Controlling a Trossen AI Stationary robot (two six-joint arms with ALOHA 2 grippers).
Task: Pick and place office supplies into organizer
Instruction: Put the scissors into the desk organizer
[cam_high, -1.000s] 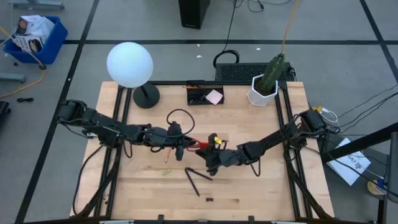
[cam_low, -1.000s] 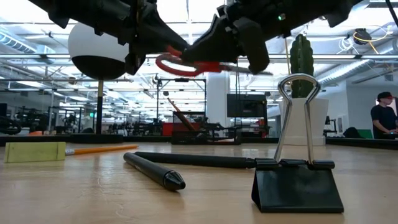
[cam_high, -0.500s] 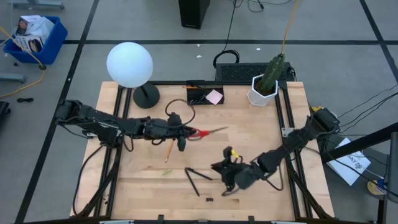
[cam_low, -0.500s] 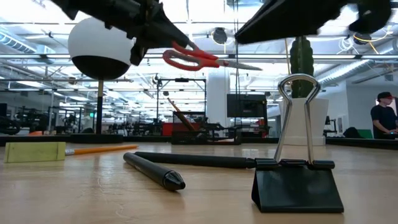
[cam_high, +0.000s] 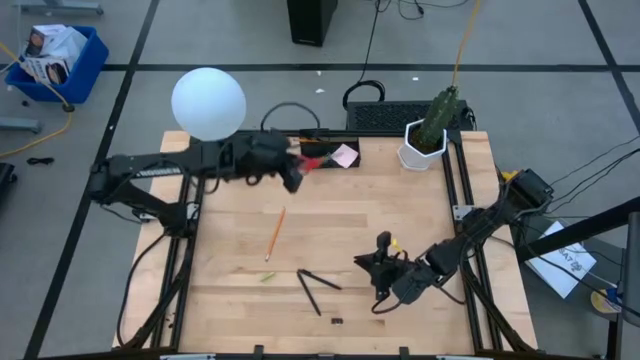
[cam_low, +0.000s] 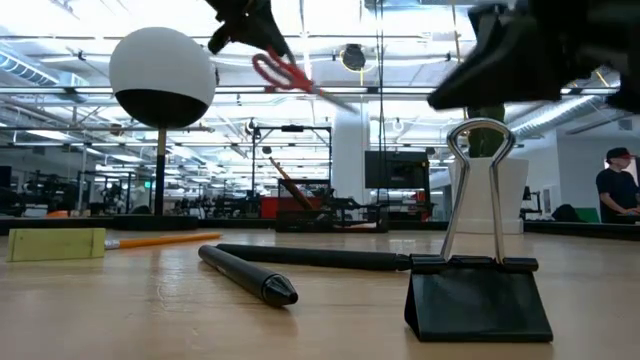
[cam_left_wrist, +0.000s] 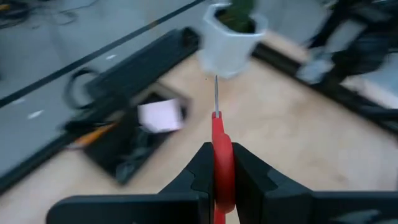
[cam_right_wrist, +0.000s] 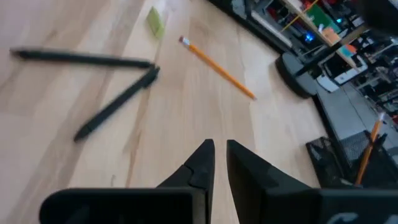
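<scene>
**Left gripper carries the scissors by the tray**

Left gripper (cam_high: 297, 170) is pinching the red-handled metal scissors (cam_left_wrist: 216, 134) between its two dark fingers (cam_left_wrist: 198, 171). It is up in the air at the far side of the light wooden table (cam_high: 400, 215), just left of the small black organizer tray (cam_high: 318, 152). The scissor blades point toward the white plant pot (cam_left_wrist: 227, 38). A pink square sticky-note pad (cam_high: 345, 155) sits in the right part of the tray.

On the table, a thin orange pencil (cam_high: 274, 233) lies near the middle. Two black pens (cam_high: 316, 285) lie in a V nearer the front. A tiny black clip (cam_high: 337, 321) lies at the near edge.

Right gripper (cam_high: 380, 292) is low on the near right side, its fingers pressed nearly together with nothing in them.

A round white lamp ball (cam_high: 208, 104) stands at the far left.
</scene>
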